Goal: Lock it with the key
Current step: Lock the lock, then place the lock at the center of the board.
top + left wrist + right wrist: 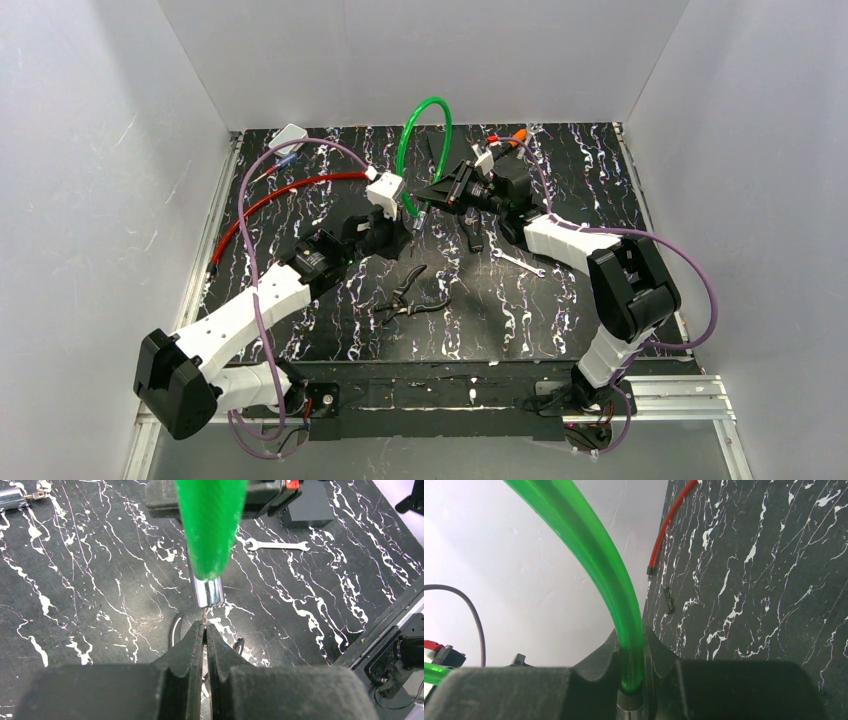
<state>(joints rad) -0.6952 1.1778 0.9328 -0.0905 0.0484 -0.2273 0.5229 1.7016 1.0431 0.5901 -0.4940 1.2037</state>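
Note:
A green cable lock (428,140) arches above the back middle of the black mat. My right gripper (432,193) is shut on the cable just above its metal end, as the right wrist view shows (630,647). In the left wrist view the green cable (210,525) ends in a silver lock barrel (208,591). A thin key (204,615) sticks out of the barrel's end. My left gripper (204,626) is shut on that key, right below the barrel. From above, the left gripper (402,226) sits just under the right one.
Black pliers (410,296) lie on the mat in front of the grippers. A silver wrench (520,263) lies to the right, also in the left wrist view (277,545). A red cable (290,190) curves along the left. White walls enclose the mat.

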